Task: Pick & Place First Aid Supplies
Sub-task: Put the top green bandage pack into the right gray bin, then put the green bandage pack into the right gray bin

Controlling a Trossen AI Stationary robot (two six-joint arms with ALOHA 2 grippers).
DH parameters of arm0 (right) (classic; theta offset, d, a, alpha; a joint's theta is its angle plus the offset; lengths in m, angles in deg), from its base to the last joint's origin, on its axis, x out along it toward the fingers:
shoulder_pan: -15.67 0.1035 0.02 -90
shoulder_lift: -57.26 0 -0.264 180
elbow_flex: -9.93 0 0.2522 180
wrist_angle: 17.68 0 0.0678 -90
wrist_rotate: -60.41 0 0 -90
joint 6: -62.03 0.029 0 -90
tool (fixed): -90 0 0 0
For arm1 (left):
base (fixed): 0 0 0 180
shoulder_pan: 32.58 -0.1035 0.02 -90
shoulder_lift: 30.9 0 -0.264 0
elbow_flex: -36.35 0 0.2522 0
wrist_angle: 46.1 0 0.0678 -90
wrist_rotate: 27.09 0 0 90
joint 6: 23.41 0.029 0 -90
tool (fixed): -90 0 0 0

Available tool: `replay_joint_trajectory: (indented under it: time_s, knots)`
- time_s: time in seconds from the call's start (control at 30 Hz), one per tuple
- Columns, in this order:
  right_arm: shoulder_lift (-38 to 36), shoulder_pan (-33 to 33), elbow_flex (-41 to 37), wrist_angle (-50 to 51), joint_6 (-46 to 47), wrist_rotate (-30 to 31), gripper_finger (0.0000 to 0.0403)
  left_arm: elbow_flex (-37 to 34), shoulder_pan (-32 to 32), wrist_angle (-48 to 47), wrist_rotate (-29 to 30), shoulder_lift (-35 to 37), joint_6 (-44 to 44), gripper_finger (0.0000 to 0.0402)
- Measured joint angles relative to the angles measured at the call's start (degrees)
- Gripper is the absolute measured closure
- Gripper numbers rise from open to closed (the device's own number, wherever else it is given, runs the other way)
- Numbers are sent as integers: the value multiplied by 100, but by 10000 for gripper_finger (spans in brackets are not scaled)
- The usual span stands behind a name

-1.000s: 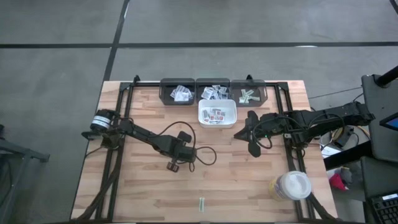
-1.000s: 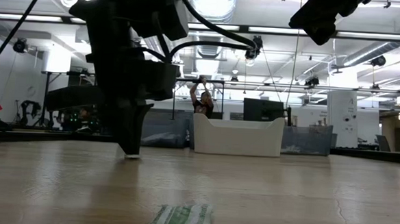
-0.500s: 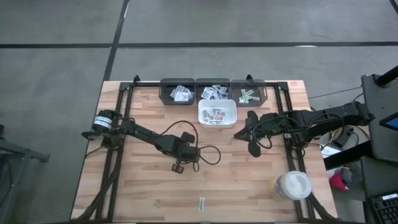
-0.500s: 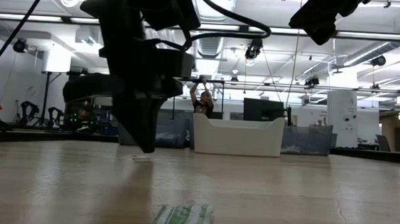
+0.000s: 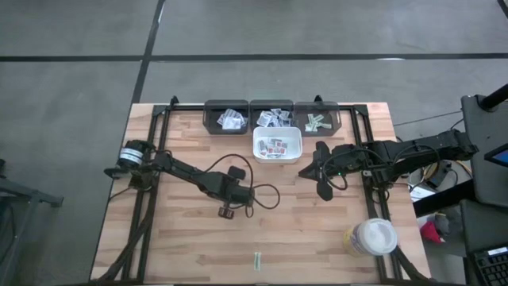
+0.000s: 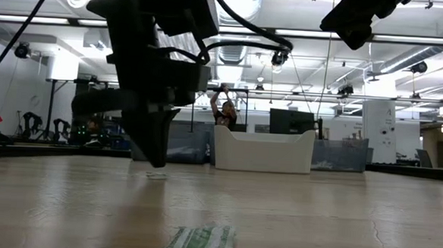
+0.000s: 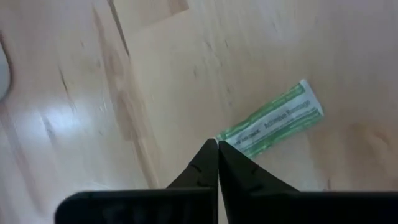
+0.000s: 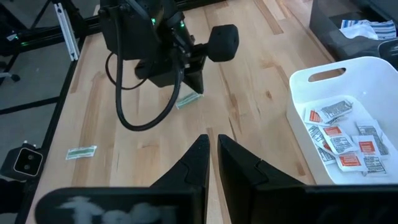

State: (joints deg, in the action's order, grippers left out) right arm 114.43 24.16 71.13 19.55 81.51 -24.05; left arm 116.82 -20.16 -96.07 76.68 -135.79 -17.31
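The left gripper (image 5: 226,212) is seen lowered to the wooden table (image 5: 182,246) near its middle, its two fingers pressed together with nothing held between them. A green-printed packet (image 7: 272,127) lies flat on the boards just beyond the fingertips (image 7: 214,154), one end touching or nearly touching them; which cannot be told. From the table centre, a second green packet (image 5: 257,260) lies apart at 6 o'clock, near the front edge. The white tray (image 5: 295,152) sits at 12 o'clock, loaded with red-printed packets (image 8: 339,137). Behind it, three dark bins (image 5: 272,117) along the far edge are filled with further packets. The right gripper (image 5: 320,170) is held above the table at about 2 o'clock, just right of the tray, its fingers (image 8: 233,165) almost closed with a narrow gap and nothing between them. A white-lidded jar (image 5: 372,237) stands at 4 o'clock near the table's corner. In the low view, a person (image 6: 224,109) is seen in the room behind, arms raised.
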Motion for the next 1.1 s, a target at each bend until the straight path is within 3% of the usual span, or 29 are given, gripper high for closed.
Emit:
replay_joint_trajectory:
  time_s: [0.2, 0.43, 0.97, 1.1]
  knots:
    - [0, 0, 2, 2, -1, 0, 371, 2, -7, 0, -87, 5, -1016, 350]
    - [0, 0, 2, 2, 0, 0, 371, 2, -32, -4, -135, 10, -1461, 314]
    - [0, 1, 2, 2, 0, -2, 371, -127, -273, 363, -745, -336, -2302, 315]
    - [0, 2, 2, 4, 0, -2, 371, -136, -296, 389, -909, -428, -2420, 337]
